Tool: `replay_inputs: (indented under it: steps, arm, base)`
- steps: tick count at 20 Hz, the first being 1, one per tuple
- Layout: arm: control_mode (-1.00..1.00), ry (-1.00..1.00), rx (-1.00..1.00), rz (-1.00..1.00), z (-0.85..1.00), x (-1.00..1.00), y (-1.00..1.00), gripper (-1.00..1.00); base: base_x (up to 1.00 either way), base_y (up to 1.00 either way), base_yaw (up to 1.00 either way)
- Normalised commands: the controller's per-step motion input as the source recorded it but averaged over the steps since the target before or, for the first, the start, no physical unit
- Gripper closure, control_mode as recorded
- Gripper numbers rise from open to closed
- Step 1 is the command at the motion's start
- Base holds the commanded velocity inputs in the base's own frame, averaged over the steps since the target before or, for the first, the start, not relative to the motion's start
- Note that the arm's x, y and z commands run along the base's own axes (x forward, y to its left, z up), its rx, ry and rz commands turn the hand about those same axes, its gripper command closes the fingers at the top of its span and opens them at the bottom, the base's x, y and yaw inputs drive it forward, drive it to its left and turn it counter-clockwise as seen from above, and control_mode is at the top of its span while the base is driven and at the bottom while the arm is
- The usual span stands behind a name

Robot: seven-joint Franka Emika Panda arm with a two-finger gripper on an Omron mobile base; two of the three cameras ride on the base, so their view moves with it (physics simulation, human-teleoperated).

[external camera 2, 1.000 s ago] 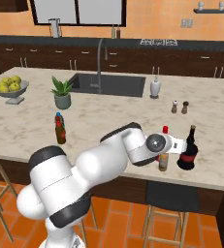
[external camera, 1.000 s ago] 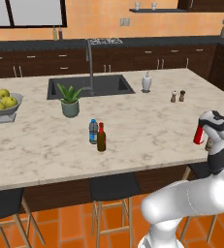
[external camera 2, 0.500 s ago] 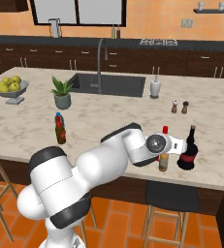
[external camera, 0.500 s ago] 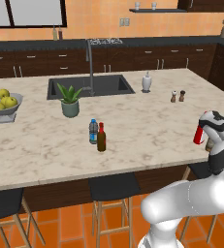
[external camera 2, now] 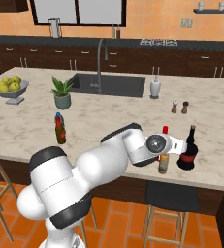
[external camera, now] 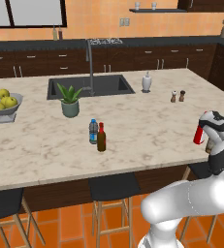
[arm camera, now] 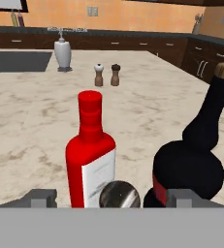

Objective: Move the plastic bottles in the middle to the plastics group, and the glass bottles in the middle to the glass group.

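We see our gripper (arm camera: pixel 111 197) spread open near the counter's (external camera 2: pixel 108 121) front right edge, around an amber bottle's (external camera 2: pixel 163 163) cap but not gripping it, beside one red bottle (arm camera: pixel 90 152) and one dark bottle (arm camera: pixel 196 150). Mid-counter, amid open marble, stand one water bottle (external camera: pixel 93 131) and one brown bottle (external camera: pixel 102 138).

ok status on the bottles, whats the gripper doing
Gripper open at the glass group, around an amber bottle's silver cap. Water bottle and red-topped amber bottle wait mid-counter. Red bottle, dark bottle crowd close.
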Motion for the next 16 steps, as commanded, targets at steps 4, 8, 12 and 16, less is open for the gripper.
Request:
replay_inputs:
  steps: [4, 8, 12, 16]
  arm:
    - [-1.00, 0.00, 0.00, 0.00, 0.06, -0.24, 0.00, -1.00]
    - [-1.00, 0.03, -0.01, 0.00, 0.54, -0.59, 0.00, -1.00]
    - [-1.00, 0.12, 0.00, 0.00, 0.91, -0.40, 0.05, -1.00]
    - [-1.00, 0.13, 0.00, 0.00, 0.84, -0.35, 0.44, -1.00]
  base:
    - [0.00, 0.00, 0.00]
    - [0.00, 0.00, 0.00]
    - [0.00, 0.00, 0.00]
    - [0.00, 0.00, 0.00]
